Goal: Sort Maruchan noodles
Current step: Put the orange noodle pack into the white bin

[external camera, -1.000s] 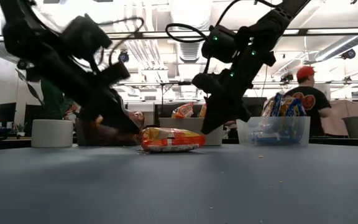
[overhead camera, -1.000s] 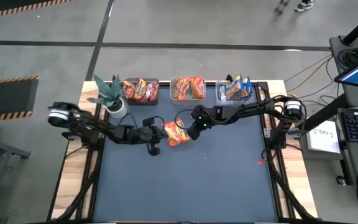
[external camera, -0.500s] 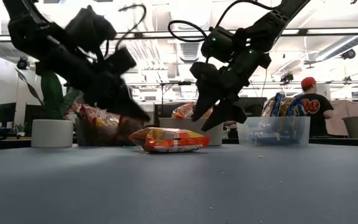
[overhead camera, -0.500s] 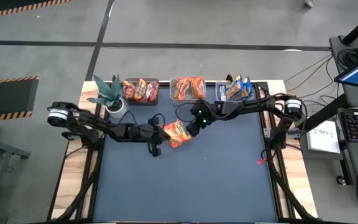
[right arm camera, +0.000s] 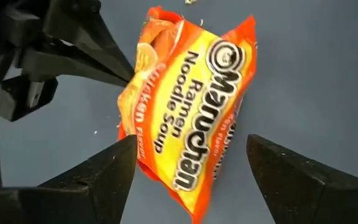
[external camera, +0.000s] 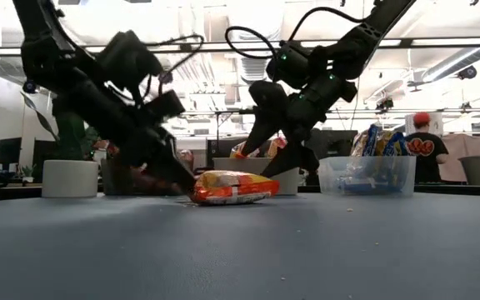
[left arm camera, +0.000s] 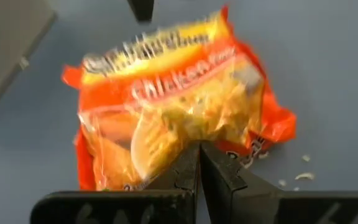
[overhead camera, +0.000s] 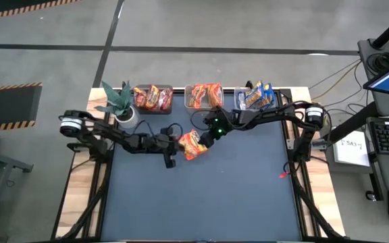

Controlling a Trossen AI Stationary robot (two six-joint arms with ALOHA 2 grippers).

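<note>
On my far left I see a potted plant (overhead camera: 118, 102) at the back left corner of the table (overhead camera: 201, 196); just to its right along the back edge stand three bins in a row: the left bin (overhead camera: 154, 99) holds dark red packets, the middle bin (overhead camera: 204, 96) holds orange packets, the right bin (overhead camera: 256, 98) holds blue-and-yellow packets; my left arm reaches in from the left side, low over the mat, and the left gripper (overhead camera: 170, 144) has its fingers pressed together at the left edge of a loose orange packet (overhead camera: 192, 143); in the left wrist view the two dark fingers (left arm camera: 225, 183) meet with no gap between them, tips touching the wrapper's near edge, though I cannot tell whether any film is pinched between them; that orange packet lies flat on the table, in front of the middle bin, chicken flavour by its printing; the right gripper (overhead camera: 206, 138) hangs just above the packet's right side, jaws spread wide, one finger to each side of the packet in the right wrist view, neither touching it; in the low view a person in a red cap (external camera: 424, 147) stands in the room behind the right bin
</note>
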